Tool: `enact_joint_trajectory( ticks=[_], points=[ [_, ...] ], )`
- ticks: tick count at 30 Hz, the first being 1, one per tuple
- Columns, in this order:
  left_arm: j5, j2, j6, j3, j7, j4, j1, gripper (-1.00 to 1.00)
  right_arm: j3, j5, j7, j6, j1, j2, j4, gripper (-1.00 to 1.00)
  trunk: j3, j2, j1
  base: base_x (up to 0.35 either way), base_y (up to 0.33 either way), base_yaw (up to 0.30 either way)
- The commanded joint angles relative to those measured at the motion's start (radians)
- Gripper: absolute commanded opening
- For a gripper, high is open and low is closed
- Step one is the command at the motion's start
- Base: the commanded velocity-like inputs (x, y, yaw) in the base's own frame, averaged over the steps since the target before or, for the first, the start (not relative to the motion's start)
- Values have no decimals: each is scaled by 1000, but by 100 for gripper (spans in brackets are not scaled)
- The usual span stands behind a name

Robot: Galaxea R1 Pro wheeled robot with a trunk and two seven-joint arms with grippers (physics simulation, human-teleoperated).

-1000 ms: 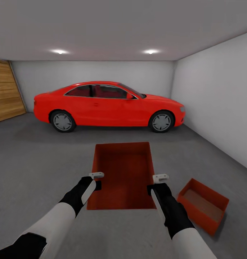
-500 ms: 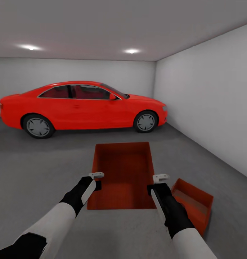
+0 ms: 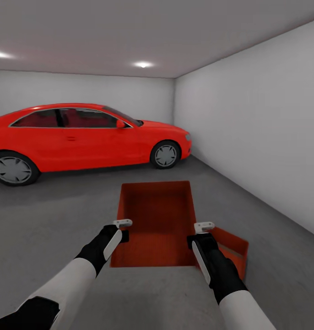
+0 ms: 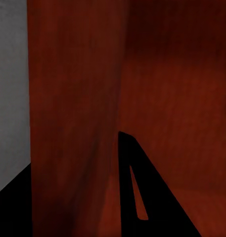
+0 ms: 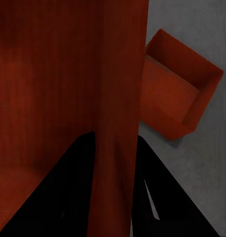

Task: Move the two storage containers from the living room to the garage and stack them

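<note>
In the garage, beside a red car (image 3: 83, 137), both grippers, left gripper (image 3: 123, 229) and right gripper (image 3: 200, 233), clamp the side walls of a raised storage container (image 3: 154, 220); the second container (image 3: 232, 250) sits on the concrete floor (image 3: 47, 220) near its right edge.

I hold a bin (image 3: 157, 220) between left gripper (image 3: 123, 230) and right gripper (image 3: 199, 233), one on each side wall. Second bin (image 3: 233, 250) on floor (image 3: 47, 220) just right, probably lower. Car (image 3: 83, 137) ahead-left; wall (image 3: 253, 137) right.
</note>
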Motion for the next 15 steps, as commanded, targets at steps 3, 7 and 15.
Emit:
enact_joint_trajectory(
  ticks=[3, 7, 15],
  points=[
    [-29, -26, -10, 2, -2, -2, 0, -100, 40, -34, 4, -4, 1, 24, 2, -100, 0, 0, 0, 9, 0, -296],
    [-29, -26, -11, 2, -2, -1, 0, -100, 40, -34, 4, -4, 1, 24, 2, -100, 0, 0, 0, 177, 19, -296],
    [-29, -26, -11, 2, -2, -1, 0, -100, 39, -34, 4, -4, 1, 24, 2, -100, 0, 0, 0, 325, 39, -296]
  ],
)
